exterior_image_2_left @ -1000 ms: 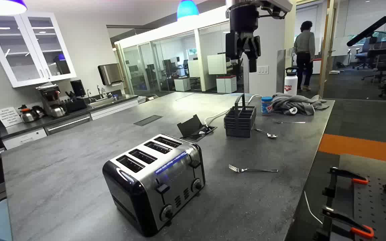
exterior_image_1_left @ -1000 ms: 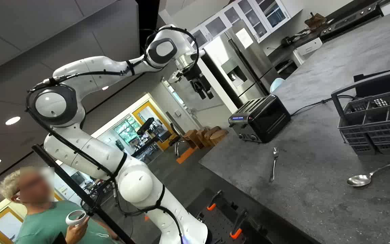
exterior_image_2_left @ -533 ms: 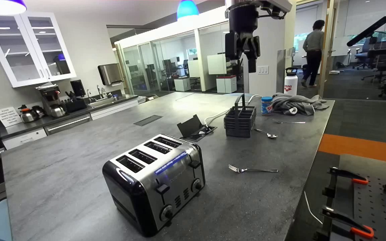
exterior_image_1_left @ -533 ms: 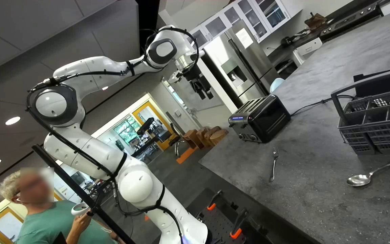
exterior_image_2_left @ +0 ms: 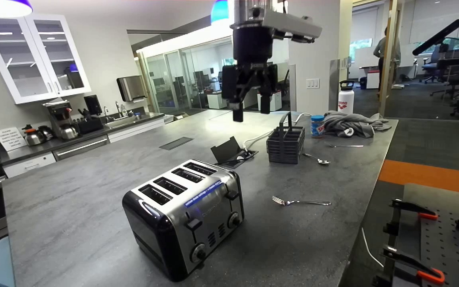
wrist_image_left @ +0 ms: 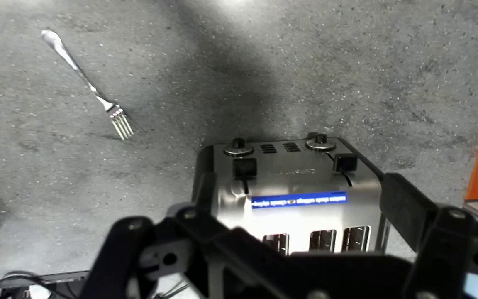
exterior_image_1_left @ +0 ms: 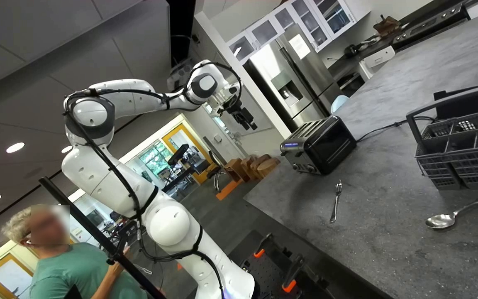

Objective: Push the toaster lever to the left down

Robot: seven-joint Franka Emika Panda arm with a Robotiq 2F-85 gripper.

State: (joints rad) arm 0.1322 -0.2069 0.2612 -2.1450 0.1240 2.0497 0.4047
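Observation:
The toaster [exterior_image_2_left: 209, 227] stands on the grey counter, black at its ends with a silvery top and front. It also shows in an exterior view [exterior_image_1_left: 326, 145] and in the wrist view [wrist_image_left: 297, 178]. Two black levers stick out of its front: the left lever [exterior_image_2_left: 193, 224] and the right lever [exterior_image_2_left: 232, 195]. In the wrist view the left lever [wrist_image_left: 345, 162] shows at the right. Both sit partway along their slots. My gripper [exterior_image_2_left: 252, 111] is open and empty, above the counter and apart from the toaster. In the wrist view its fingers [wrist_image_left: 301, 187] frame the toaster from above.
A fork [exterior_image_2_left: 301, 202] lies beside the toaster. A dark basket rack [exterior_image_2_left: 286, 145], a spoon [exterior_image_2_left: 318, 160], a blue-lidded jar [exterior_image_2_left: 317, 125] and a grey cloth [exterior_image_2_left: 353, 123] are farther along the counter. A power cord [exterior_image_1_left: 382, 128] runs behind the toaster. Clamps [exterior_image_2_left: 412, 261] sit at the robot base.
The arm has swung and lowered. In an exterior view the gripper has moved left and down and turned. The toaster has not moved. A person in the background has walked right.

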